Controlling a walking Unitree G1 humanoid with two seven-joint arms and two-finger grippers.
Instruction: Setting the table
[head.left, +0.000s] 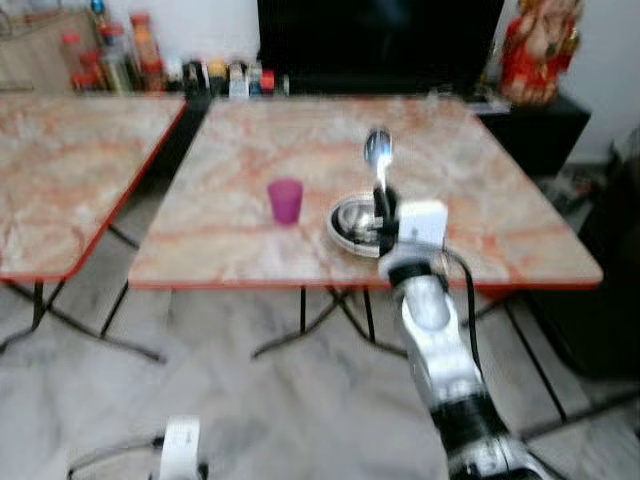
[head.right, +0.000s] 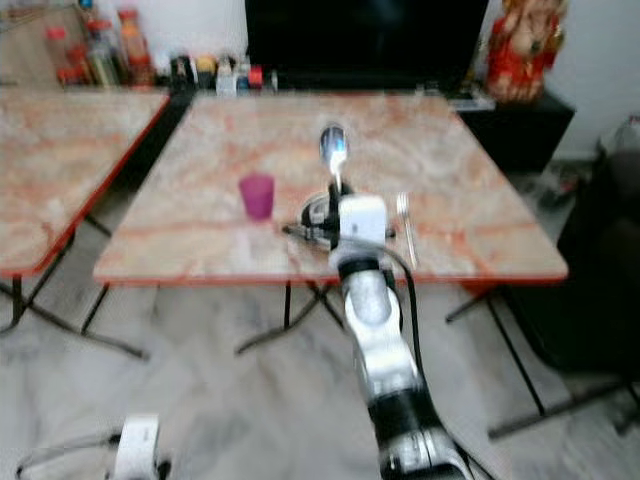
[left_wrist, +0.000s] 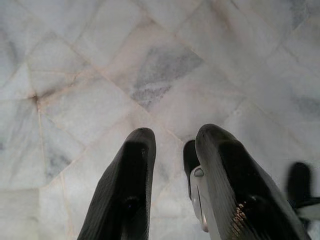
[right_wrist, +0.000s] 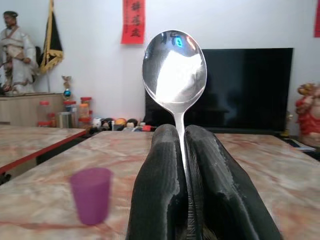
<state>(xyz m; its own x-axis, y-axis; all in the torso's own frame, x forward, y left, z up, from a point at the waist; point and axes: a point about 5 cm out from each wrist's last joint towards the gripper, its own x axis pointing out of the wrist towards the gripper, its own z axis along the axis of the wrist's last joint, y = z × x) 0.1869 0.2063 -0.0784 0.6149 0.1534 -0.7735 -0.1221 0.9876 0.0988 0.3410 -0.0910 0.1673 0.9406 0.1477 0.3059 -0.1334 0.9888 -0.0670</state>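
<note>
Right gripper (right_wrist: 181, 150) pinched spoon (right_wrist: 174, 70) handle, bowl upright, above steel bowl (head.left: 356, 220) near purple cup (head.left: 285, 200); likely carrying to place. Left gripper (left_wrist: 172, 150) idle, fingers slightly parted.

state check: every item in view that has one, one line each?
spoon: upright, bowl up, handle clamped in the right end effector
purple cup: upright on the table, untouched
metal bowl: upright on the table, near its front edge
fork: flat on the table, right of the bowl
left end effector: open, holding nothing, low over the marble floor
</note>
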